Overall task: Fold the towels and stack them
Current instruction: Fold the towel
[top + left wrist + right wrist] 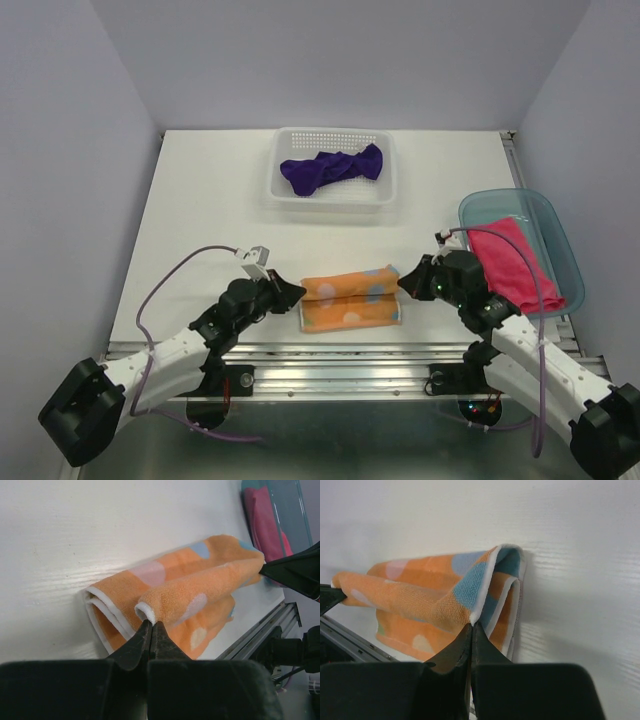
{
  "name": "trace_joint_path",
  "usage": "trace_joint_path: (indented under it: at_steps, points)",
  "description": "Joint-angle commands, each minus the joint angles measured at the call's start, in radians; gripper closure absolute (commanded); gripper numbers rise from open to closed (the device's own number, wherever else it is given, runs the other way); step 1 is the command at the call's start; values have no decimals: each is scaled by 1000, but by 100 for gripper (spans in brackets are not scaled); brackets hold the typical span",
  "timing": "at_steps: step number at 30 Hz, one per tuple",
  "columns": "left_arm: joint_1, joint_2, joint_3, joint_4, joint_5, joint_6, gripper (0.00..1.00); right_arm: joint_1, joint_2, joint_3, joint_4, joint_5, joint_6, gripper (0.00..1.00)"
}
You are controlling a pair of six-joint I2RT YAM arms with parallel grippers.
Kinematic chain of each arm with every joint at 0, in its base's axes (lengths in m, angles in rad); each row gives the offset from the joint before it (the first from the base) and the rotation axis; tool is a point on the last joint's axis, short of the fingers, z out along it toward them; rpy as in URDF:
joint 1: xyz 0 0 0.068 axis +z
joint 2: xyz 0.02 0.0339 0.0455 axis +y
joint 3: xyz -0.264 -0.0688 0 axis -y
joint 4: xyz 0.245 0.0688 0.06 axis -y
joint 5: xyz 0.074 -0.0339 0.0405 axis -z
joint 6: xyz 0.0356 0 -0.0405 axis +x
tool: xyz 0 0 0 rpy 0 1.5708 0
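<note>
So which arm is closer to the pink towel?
Right. The right gripper pinches the end of the orange towel nearest the pink towel; the left gripper pinches its far end.

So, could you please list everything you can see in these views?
table: one, white, under everything.
basket: one, white perforated, far centre.
tray: one, translucent teal, right side.
purple towel: one, dark purple, bunched in the basket.
pink towel: one, hot pink, in the tray.
orange towel: one, orange with pale dots, partly folded, near centre.
left gripper: one, black, shut on the orange towel's left end.
right gripper: one, black, shut on its right end.
</note>
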Motion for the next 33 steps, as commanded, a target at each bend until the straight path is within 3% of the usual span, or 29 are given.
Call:
trace_joint_path:
  at_steps: [1,14,26,33]
  points:
    - [-24,-28,-20,29,8,-39,100,-6,-51,-20,-37,-35,39,99]
    - [-77,-79,-59,-59,-26,-136,100,-6,-145,-71,-137,-69,105,99]
    - [-86,-243,-88,-182,-38,-189,100,-6,-162,-91,-148,-143,133,99]
    - [-107,-205,-129,-181,-1,-254,100,-6,-163,-103,-163,-146,150,99]
